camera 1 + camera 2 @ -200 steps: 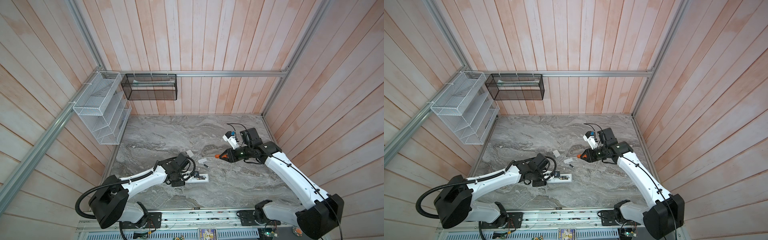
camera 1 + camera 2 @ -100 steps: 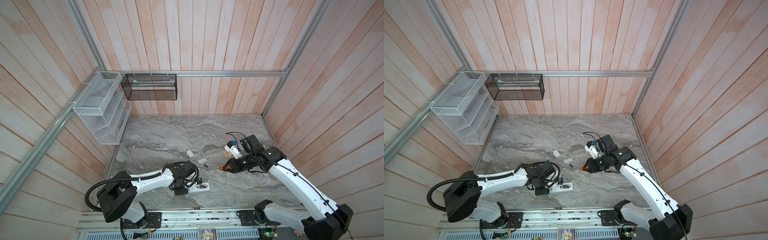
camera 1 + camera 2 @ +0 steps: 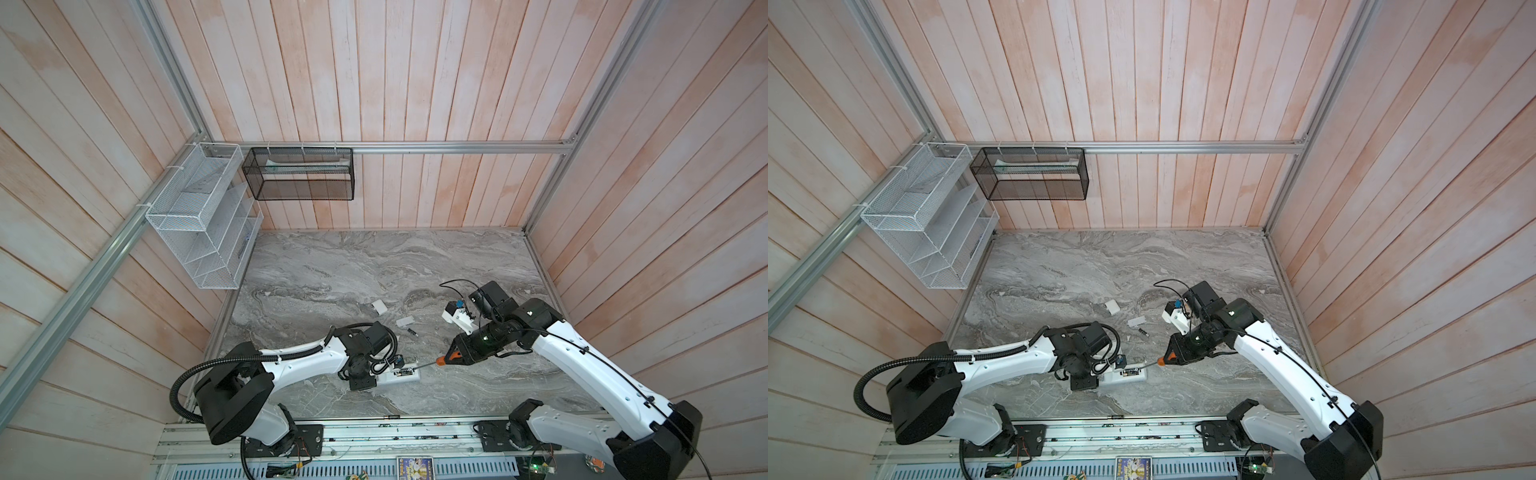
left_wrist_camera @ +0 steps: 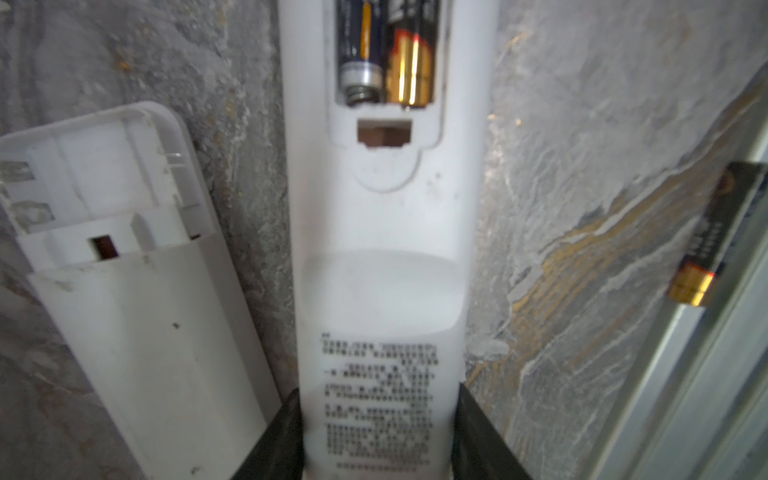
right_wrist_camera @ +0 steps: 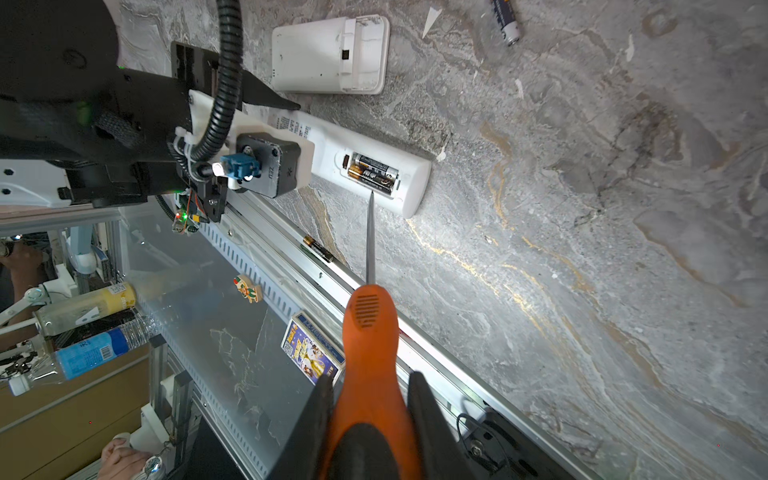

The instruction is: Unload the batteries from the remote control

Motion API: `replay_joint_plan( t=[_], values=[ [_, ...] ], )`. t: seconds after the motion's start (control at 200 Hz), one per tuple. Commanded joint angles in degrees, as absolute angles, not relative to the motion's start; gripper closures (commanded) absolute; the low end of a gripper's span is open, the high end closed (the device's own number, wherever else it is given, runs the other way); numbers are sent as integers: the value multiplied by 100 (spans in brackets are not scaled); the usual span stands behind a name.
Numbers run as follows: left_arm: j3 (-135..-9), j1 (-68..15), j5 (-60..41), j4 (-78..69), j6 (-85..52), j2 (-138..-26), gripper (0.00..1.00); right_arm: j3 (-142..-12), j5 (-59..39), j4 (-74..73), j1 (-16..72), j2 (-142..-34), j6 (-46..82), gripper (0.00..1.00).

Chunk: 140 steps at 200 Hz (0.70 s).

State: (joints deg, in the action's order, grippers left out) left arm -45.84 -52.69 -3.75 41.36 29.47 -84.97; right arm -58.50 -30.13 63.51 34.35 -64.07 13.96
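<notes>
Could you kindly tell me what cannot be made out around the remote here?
- Left wrist view: batteries in the remote, far ends cut off by the edge.
- Left wrist view: loose battery by the rail, blurred.
- Right wrist view: screwdriver tip, contact with remote unclear.

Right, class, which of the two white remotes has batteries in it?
The remote gripped by the left hand: two batteries lie side by side in its open compartment. The other remote, beside it, shows an empty compartment.
</notes>
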Motion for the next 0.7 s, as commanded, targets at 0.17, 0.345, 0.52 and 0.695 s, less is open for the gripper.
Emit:
replay_joint_plan(
  t=[0.17, 0.345, 0.52, 0.695],
  values=[
    [-4469, -5297, -220, 4030, 2874, -8337, 92, -5635, -3075, 6177, 3522, -6573, 1410, 100],
    [-4460, -5298, -237, 4028, 2892, -8333, 92, -5573, -3014, 5908, 3483, -6675, 1526, 100],
    [-4460, -5305, -246, 4039, 2894, -8332, 92, -5549, -2954, 5792, 3425, -6788, 1523, 100],
    [-4439, -5317, -255, 4016, 2909, -8302, 92, -5564, -2843, 5816, 3345, -6857, 1460, 100]
  ],
)
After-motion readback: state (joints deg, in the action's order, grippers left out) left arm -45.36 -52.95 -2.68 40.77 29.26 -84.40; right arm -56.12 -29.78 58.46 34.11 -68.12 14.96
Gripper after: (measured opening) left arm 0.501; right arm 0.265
